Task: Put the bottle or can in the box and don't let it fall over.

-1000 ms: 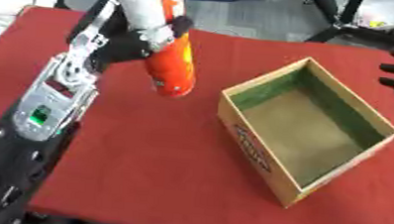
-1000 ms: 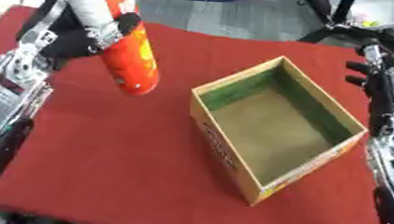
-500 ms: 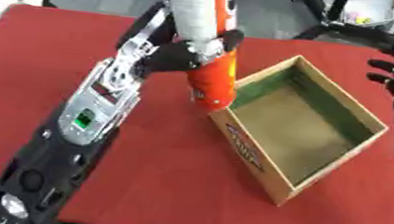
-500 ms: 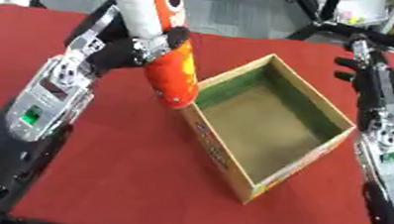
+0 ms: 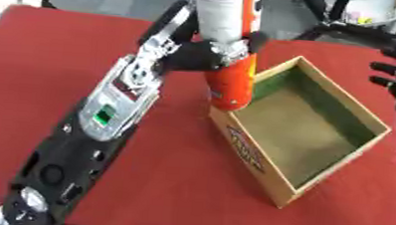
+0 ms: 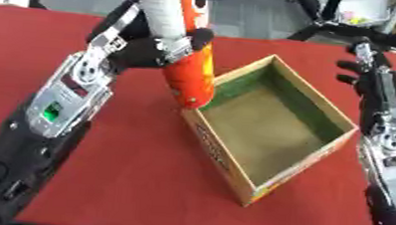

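Observation:
My left hand [image 5: 207, 55] is shut on a tall orange can [image 5: 231, 82] with a pale upper part, holding it upright in the air. The can's bottom hangs just over the near-left corner of the open cardboard box [image 5: 271, 182], whose inside is brown with green walls. The box stands on the red table [image 5: 39, 58]. At the right edge, beyond the box's far right corner, my right hand [image 6: 367, 60] is raised with its fingers spread and holds nothing.
Black stands and equipment legs [image 5: 347, 30] lie past the table's far edge. The red cloth stretches bare to the left and front of the box.
My left arm has carried the can to the right, from over the cloth to the box's left corner. The camera has also shifted.

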